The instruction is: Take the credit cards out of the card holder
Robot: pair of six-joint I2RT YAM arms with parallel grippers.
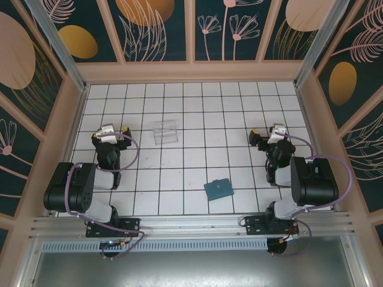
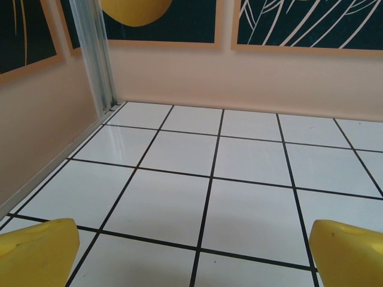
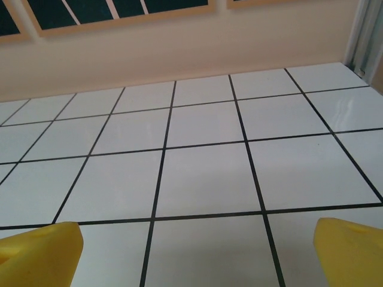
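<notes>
The card holder [image 1: 218, 189] lies folded shut on the white tiled table [image 1: 191, 101]. It is near the front edge, a little right of the middle, between the two arms and well apart from both. A clear plastic box [image 1: 165, 132] sits farther back, left of centre. The left claw [image 1: 112, 131] is spread wide over bare tiles on the left, holding nothing. The right claw [image 1: 269, 134] is just as wide open and empty on the right.
</notes>
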